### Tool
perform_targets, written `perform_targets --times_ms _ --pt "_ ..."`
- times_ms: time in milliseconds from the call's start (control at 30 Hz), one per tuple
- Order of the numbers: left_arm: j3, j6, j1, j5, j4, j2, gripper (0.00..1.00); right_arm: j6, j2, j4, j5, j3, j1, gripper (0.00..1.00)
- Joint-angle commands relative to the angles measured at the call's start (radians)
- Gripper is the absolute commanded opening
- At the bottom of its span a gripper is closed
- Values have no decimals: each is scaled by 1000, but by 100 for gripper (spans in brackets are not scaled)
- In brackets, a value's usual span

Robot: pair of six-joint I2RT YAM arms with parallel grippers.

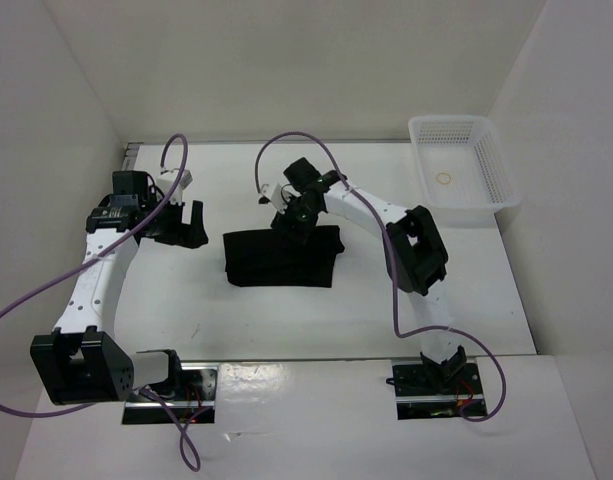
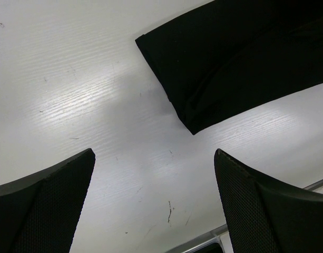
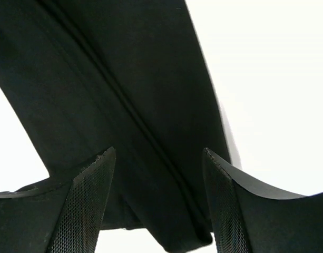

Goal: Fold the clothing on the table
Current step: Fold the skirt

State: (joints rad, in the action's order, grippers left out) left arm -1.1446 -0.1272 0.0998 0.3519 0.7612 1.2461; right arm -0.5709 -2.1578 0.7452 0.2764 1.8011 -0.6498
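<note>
We see black clothing [image 1: 281, 262] on the table [image 1: 286, 325]; right gripper [image 1: 291, 228] over it, jaws apart; left gripper [image 1: 186, 226] beside, jaws wide.

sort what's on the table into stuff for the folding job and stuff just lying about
For the job:
- black clothing, lying in the middle
- table it lies on

Just lying about:
- white mesh basket, far right corner
- small ring inside the basket

White-walled enclosure in even, soft light
Three plain matte white panel walls [image 1: 286, 60] close in the back and both sides of the large flat white rectangular tabletop [image 1: 286, 320], faintly glossy.
</note>
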Motion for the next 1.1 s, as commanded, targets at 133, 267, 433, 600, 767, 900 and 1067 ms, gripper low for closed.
perform_targets --times_ms 133,267,433,600,767,900,1067 --pt "5 8 5 2 -20 -5 100 -4 12 23 47 -2 -28 72" --pt "5 8 5 2 -20 -5 100 -14 12 32 58 -20 -28 72" --pt "5 8 5 2 -20 4 100 -24 21 42 78 -32 -28 72" --pt "5 8 5 2 -20 13 100 -34 -2 42 78 -32 -28 72" --pt "5 8 5 2 -20 13 100 -34 -20 33 78 -22 -28 72" --pt "5 8 5 2 -11 23 100 -43 -39 33 69 -9 -28 72" --pt "5 8 5 2 -11 23 100 -43 -79 33 60 18 -28 72"
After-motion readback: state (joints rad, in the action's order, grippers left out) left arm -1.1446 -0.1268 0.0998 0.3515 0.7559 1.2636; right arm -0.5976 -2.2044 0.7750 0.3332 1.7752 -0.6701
